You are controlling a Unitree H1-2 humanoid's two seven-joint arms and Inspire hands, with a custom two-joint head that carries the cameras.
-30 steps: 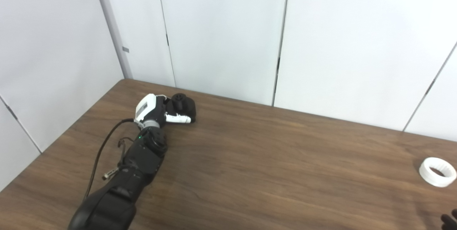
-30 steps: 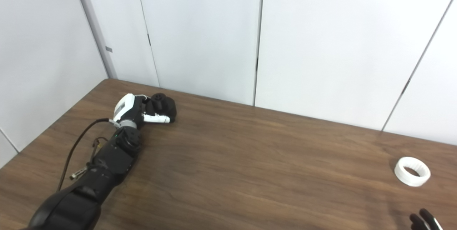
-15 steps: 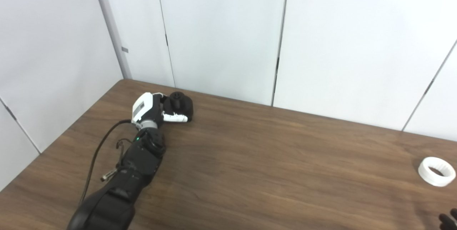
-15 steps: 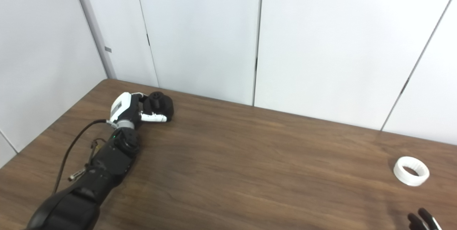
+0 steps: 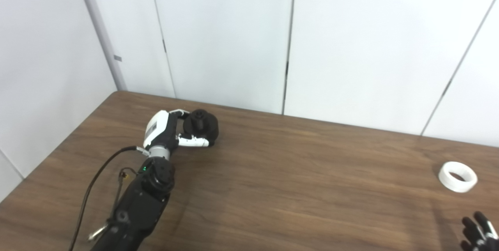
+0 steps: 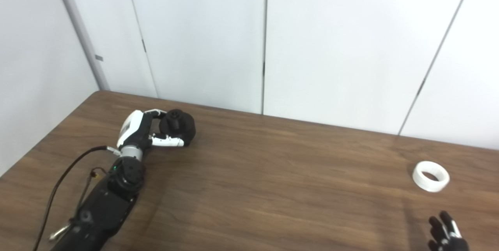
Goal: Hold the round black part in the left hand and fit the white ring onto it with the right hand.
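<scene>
We've got the left robot hand point(image 5: 171, 134) curled around the round black plastic part point(image 5: 201, 125) on the dark wooden table point(image 5: 296, 173). Right robot hand point(image 6: 444, 235) fingers spread, holding nothing. White plastic ring point(image 6: 430, 176) lies untouched nearby; pickup and fitting remain.

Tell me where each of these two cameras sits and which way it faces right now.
Left eye view: on the head, looking down across the brown wooden table toward white wall panels; shows the left hand around the round black part and the right hand's fingertips.
Right eye view: beside it, slightly rightward, same direction; same arm, more of the right hand.
Both share the white plastic ring lying far right, untouched.
</scene>
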